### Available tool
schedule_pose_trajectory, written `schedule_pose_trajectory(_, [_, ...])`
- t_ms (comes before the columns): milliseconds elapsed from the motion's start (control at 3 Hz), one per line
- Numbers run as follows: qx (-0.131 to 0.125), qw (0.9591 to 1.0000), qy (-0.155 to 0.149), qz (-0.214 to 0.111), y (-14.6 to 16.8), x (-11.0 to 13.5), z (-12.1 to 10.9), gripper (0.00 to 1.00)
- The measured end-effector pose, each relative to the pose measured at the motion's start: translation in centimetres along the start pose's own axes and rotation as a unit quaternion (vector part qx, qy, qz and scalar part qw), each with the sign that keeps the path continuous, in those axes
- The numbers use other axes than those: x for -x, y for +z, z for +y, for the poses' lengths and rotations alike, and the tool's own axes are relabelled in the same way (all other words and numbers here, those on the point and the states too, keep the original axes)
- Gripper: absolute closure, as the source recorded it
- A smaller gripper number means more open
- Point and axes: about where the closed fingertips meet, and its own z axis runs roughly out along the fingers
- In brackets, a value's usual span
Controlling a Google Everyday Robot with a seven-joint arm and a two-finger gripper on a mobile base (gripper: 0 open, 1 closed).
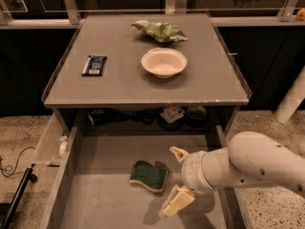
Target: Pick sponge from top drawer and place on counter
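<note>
The sponge (148,176) has a dark green top over a yellow edge. The top drawer (109,199) and the table (119,82) are plain flat grey. The gripper (169,182), in the drawer just right of the sponge, shows 2 cream-yellow fingers (174,202) spread apart on a white arm (259,163). The bowl (163,62) is off-white, the wrapper (94,64) dark blue with pale markings, and the crumpled bag (159,30) mottled green. The floor (19,137) is speckled beige.
</note>
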Motion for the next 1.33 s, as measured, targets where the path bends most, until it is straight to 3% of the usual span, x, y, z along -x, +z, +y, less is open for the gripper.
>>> schedule_pose_trajectory(667, [-0.005,0.9996,-0.005,-0.029,5.8,0.7,-1.4,0.0])
schedule_pose_trajectory(1333, [-0.005,0.9998,-0.009,-0.018,9.1,-2.0,-2.4,0.0])
